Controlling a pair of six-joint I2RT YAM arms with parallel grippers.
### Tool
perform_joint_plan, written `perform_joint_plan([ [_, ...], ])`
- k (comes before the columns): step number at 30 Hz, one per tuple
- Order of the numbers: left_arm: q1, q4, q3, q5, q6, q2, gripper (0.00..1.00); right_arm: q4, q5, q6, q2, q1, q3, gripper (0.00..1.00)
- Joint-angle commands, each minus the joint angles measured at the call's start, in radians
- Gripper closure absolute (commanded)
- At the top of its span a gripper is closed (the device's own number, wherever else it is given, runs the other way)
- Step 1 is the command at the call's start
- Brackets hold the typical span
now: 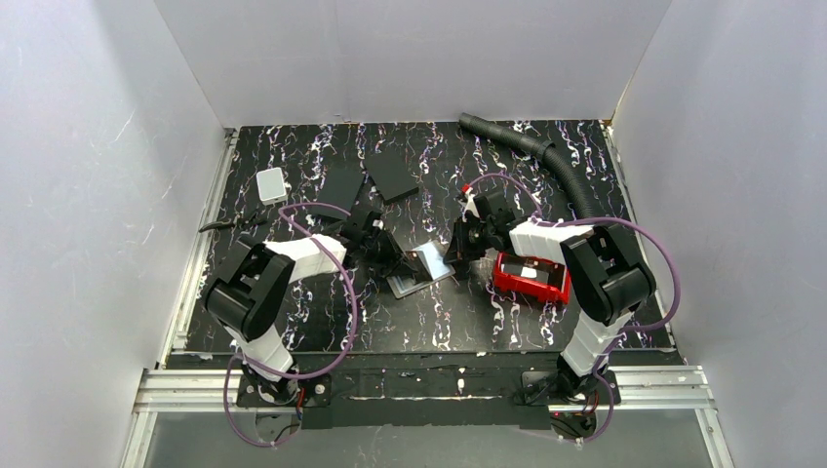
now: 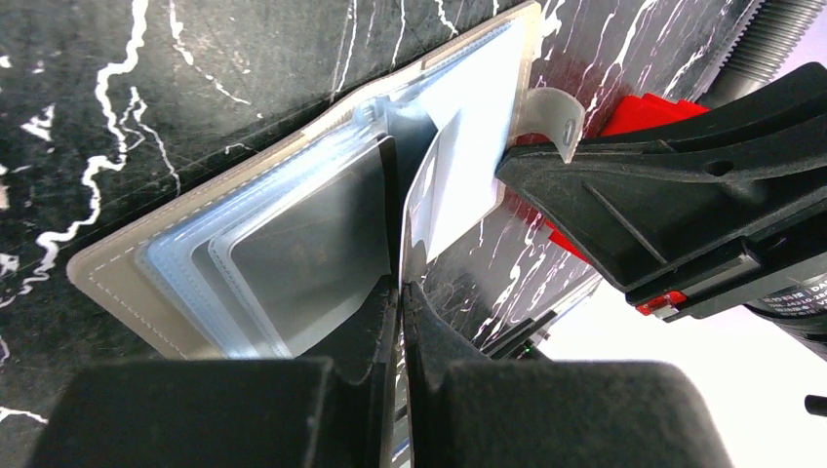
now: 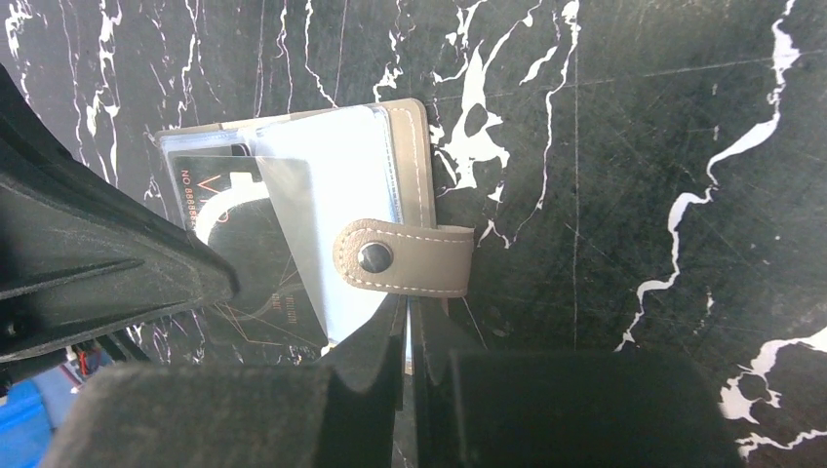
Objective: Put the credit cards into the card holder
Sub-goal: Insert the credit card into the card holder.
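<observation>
The two arms stand at the near edge of the black table (image 1: pixel 439 327), which has white streaks.

A bit further in, on the right, sits a red tray (image 1: pixel 506 283). A dark card (image 1: pixel 534 273) lies flat in it.

Left of the tray, in the middle of the table, the card holder (image 1: pixel 421 269) lies open and flat. Its clear pockets (image 2: pixel 293 263) face up. A credit card (image 3: pixel 229 249) with pale writing is inside one pocket. The snap tab (image 3: pixel 410 258) sticks out on the right side.

The left gripper (image 1: pixel 397 263) comes at the holder from the left. Its fingers (image 2: pixel 375 322) are pressed tight together. One clear pocket leaf runs down between them, so they pinch it.

The right gripper (image 1: pixel 456 255) comes from the right. Its fingers (image 3: pixel 371 361) are fully together. They sit on the holder's right edge, just beside the tab, and seem to nip it.

Further back on the left lie two flat black slabs (image 1: pixel 341 185), side by side. A small white box (image 1: pixel 271 183) sits left of them.

A black ribbed hose (image 1: pixel 546 156) runs from the far side down the right.
</observation>
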Motion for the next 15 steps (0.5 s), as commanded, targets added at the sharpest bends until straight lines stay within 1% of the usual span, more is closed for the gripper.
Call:
perform_joint_plan([
  [1, 0.004, -0.021, -0.039, -0.118, -0.031, -0.039, 1.0, -0.06, -0.019, 0.012, 0.053, 0.025, -0.054, 0.89],
  [7, 0.004, 0.003, -0.077, -0.134, -0.095, -0.054, 1.0, -0.047, -0.035, 0.026, 0.051, 0.026, -0.058, 0.89],
  [9, 0.003, 0.05, -0.1, -0.138, -0.108, -0.058, 1.0, -0.039, -0.04, 0.03, 0.051, 0.027, -0.061, 0.89],
  [13, 0.003, 0.091, -0.126, -0.153, -0.131, -0.063, 1.0, -0.033, -0.049, 0.034, 0.056, 0.026, -0.06, 0.89],
  [15, 0.003, 0.111, -0.123, -0.134, -0.129, -0.047, 1.0, -0.033, -0.051, 0.034, 0.054, 0.026, -0.059, 0.89],
])
